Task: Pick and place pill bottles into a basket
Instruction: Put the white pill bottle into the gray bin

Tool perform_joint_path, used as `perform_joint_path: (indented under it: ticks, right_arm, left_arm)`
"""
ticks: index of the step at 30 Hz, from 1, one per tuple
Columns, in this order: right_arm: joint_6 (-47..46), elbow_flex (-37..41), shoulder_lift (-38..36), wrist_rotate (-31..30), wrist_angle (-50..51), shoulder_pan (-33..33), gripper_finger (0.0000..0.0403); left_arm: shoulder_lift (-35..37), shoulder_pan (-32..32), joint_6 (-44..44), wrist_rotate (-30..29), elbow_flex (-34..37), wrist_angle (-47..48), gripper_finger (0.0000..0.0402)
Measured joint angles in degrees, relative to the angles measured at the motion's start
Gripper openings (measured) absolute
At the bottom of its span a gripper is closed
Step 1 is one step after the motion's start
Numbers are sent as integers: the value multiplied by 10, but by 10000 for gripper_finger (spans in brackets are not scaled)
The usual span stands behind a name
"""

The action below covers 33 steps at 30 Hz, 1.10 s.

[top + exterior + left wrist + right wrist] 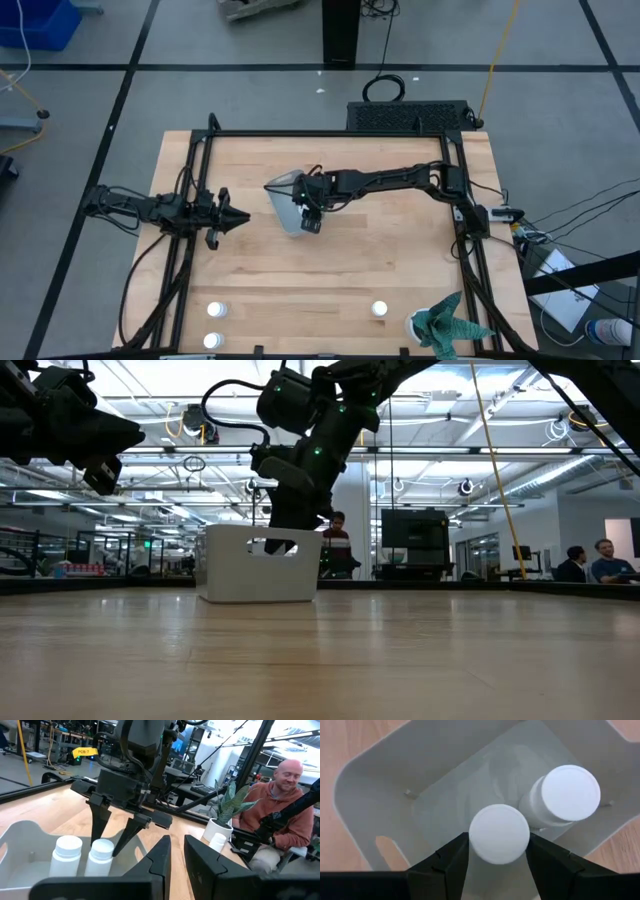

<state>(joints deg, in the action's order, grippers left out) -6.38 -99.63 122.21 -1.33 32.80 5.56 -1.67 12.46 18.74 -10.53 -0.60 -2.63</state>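
Observation:
The pale basket (pixel 280 192) stands near the middle of the table. Two white pill bottles stand upright in it, one (pixel 568 792) free and one (pixel 499 834) between the fingers of my right gripper (pixel 311 220), which reaches down into the basket from the table's right. Three more pill bottles (pixel 216 311) (pixel 211 341) (pixel 379 309) stand on the wood near the front edge. My left gripper (pixel 240 218) waits level at the table's left, slightly open and holding nothing, its tips pointing at the basket. My right gripper has the round cap (pixel 475 842) of the nearer pill bottle between its two part-open fingers, one on each side of the cap. The fingers (pixel 98 822) slant down from above and from the table's right. The bottle stands upright inside the basket; what its base rests on is hidden.
A potted plant (pixel 445 325) in a white pot stands at the front right corner. A black frame (pixel 330 133) runs around the table's edges. A person (pixel 280 795) sits beyond the table's right side. Bare wood lies between the basket and the front bottles.

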Motion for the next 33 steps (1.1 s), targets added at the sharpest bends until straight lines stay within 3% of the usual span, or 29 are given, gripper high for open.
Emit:
perform_joint_path:
  ticks: [19,24,29,33]
  right_arm:
    - [26,0,-70,-4,49,-5,181]
    - [21,0,-106,-5,106,-18,129]
    - [23,29,-144,-34,121,-44,22]
    - [-12,84,-179,-34,86,-72,12]
  left_arm:
    - [-9,0,4,4,0,-1,58]
    - [-13,0,10,5,0,-1,58]
    - [-17,0,22,8,0,-1,58]
    - [-17,0,29,8,0,-4,58]
